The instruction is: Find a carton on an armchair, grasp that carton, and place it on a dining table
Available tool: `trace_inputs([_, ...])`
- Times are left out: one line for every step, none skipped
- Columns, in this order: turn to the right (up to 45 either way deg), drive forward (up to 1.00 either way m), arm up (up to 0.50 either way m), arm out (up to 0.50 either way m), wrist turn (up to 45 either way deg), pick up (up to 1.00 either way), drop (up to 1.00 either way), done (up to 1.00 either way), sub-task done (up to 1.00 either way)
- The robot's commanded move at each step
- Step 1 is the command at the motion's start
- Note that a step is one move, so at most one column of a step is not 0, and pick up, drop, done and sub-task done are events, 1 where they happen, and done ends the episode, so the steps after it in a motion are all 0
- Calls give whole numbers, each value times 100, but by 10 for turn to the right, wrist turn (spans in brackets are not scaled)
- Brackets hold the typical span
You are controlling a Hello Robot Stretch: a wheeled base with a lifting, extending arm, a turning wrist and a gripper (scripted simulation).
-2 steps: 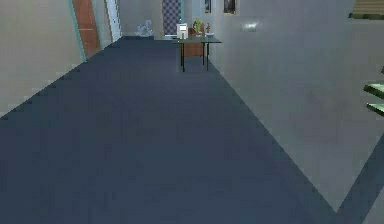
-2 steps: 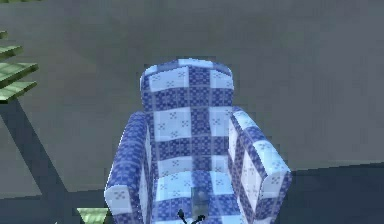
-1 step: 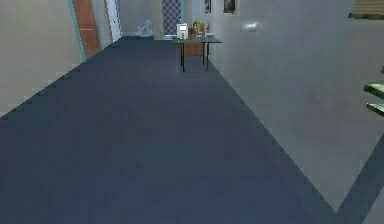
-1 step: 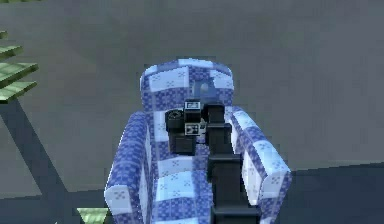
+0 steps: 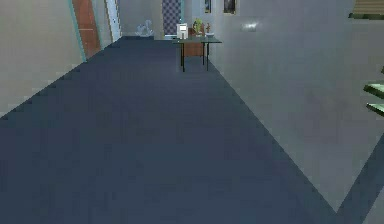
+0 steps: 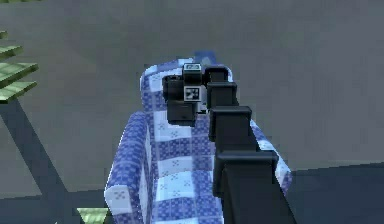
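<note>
Where the dark arm reaches out in the arm side view, a blue-and-white checked armchair stands before a grey wall. The gripper shows against the chair's upper part. I cannot tell how its fingers stand or whether it holds anything, and the carton may be hidden behind it. In the forward view, a dark blue floor leads to a small far table bearing small objects.

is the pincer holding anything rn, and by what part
Cannot tell. The pincer has the checked armchair right behind its far end, so no held thing or grip spot can be made out.
</note>
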Motion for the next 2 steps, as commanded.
trace_inputs([0, 0, 0, 0, -450, 0, 0, 0, 0])
trace_inputs([0, 0, 0, 0, -450, 0, 0, 0, 0])
